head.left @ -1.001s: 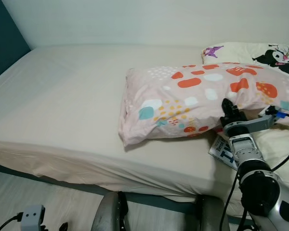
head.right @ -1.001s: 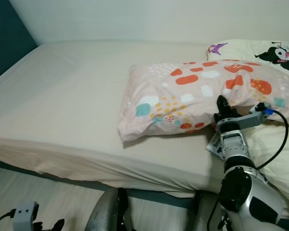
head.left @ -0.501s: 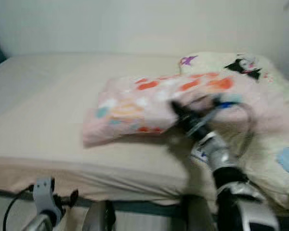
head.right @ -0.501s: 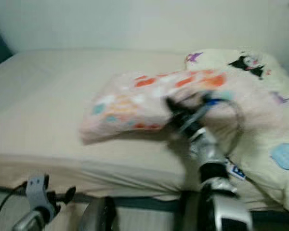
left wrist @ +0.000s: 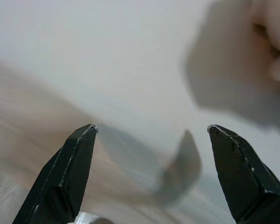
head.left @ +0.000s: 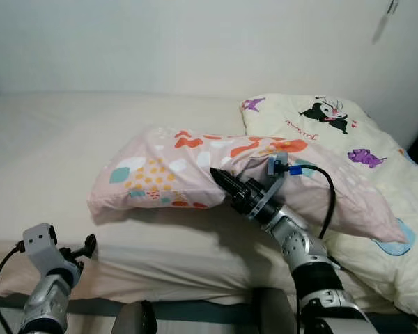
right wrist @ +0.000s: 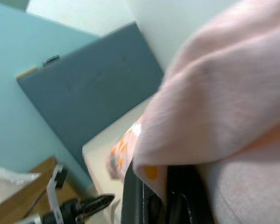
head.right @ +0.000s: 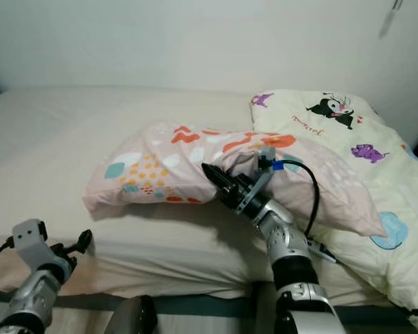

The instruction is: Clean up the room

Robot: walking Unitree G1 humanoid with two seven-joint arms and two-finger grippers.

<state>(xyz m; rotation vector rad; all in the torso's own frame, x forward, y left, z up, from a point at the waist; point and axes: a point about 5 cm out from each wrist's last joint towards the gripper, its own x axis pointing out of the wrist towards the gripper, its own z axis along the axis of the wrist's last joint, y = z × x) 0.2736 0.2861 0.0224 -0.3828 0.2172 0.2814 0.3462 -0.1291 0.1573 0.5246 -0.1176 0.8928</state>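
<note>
Fingers of the right gripper (head.left: 221, 182), long and black, are pinched together on a fold of the pale pink pillow with orange, white and teal blotches (head.left: 160, 174), near the middle of its front edge; the fabric bunches up around them. Left eye view: that pillow lies across the cream fitted sheet of the bed (head.left: 63, 132), its one end resting over the cream quilt printed with cartoon figures (head.left: 334, 132) on the robot's right, its other end lying free on the sheet. Silver right arm (head.left: 299, 243) reaches up from below, a black cable looping over the wrist. Left gripper (head.left: 83, 245) sits low at the bed's front edge, just short of the pillow's left end. Right eye view: same layout (the pillow is raised in the middle where it is pinched); left gripper (head.right: 80, 240) just beside the sheet's overhang. Left wrist view: two black fingertips (left wrist: 70, 163) stand wide apart, pale bed sheet beyond, blurred. Right wrist view: pink pillow fabric (right wrist: 224, 102) draped over and clamped in the black fingers (right wrist: 135, 196); behind it a blue-grey panel (right wrist: 88, 84) against a light teal wall, and the left gripper (right wrist: 91, 204) small in the distance.
</note>
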